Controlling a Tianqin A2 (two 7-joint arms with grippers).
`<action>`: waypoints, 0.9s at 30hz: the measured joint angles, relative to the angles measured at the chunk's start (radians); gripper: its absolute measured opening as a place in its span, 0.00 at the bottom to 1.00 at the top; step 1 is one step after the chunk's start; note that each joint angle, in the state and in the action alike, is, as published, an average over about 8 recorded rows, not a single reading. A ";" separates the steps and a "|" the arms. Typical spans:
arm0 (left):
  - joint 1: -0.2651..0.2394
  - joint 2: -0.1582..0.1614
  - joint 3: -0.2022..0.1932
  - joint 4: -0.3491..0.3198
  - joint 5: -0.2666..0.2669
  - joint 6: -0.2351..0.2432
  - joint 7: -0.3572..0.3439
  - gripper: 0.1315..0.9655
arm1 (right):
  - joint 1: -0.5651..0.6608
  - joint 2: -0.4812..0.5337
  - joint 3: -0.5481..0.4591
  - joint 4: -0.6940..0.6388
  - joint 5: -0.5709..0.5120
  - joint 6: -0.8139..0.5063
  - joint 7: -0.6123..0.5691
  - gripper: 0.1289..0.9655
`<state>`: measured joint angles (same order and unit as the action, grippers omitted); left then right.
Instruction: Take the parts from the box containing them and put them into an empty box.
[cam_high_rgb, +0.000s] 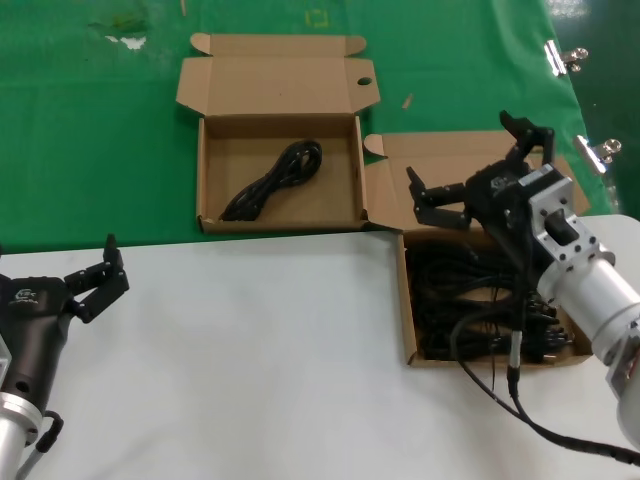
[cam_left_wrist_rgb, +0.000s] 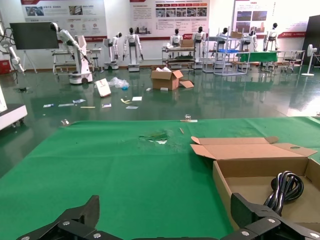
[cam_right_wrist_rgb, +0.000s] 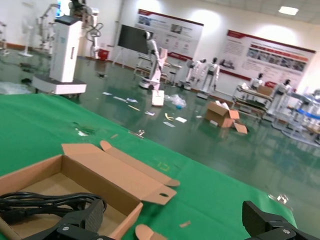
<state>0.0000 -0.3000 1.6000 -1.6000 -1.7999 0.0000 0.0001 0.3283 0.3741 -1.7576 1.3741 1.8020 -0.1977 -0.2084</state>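
Note:
The box containing the parts (cam_high_rgb: 410, 300) lies at the right on the white table, full of several black cable bundles (cam_high_rgb: 470, 285). My right gripper (cam_high_rgb: 462, 150) hangs open and empty above that box's far edge and raised lid. The other box (cam_high_rgb: 205, 170) lies farther back on the green mat and holds one looped black cable (cam_high_rgb: 275, 180). It also shows in the left wrist view (cam_left_wrist_rgb: 222, 185) with its cable (cam_left_wrist_rgb: 285, 187), and in the right wrist view (cam_right_wrist_rgb: 90, 175) with its cable (cam_right_wrist_rgb: 45, 202). My left gripper (cam_high_rgb: 100, 268) is open and empty at the left, over the white table.
A green mat (cam_high_rgb: 90, 150) covers the far half; the white table (cam_high_rgb: 250, 360) is the near half. Metal binder clips (cam_high_rgb: 565, 55) lie at the back right. Small scraps (cam_high_rgb: 128, 40) lie on the mat at the back left.

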 joint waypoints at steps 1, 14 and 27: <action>0.000 0.000 0.000 0.000 0.000 0.000 0.000 0.88 | -0.010 -0.002 0.005 0.007 0.000 0.006 0.006 1.00; 0.000 0.000 0.000 0.000 0.000 0.000 0.000 0.99 | -0.135 -0.031 0.065 0.093 -0.001 0.081 0.086 1.00; 0.000 0.000 0.000 0.000 0.000 0.000 0.000 1.00 | -0.260 -0.059 0.125 0.179 -0.002 0.157 0.165 1.00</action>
<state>0.0000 -0.3000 1.6000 -1.6000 -1.7999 0.0000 -0.0001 0.0679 0.3153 -1.6326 1.5532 1.8004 -0.0412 -0.0436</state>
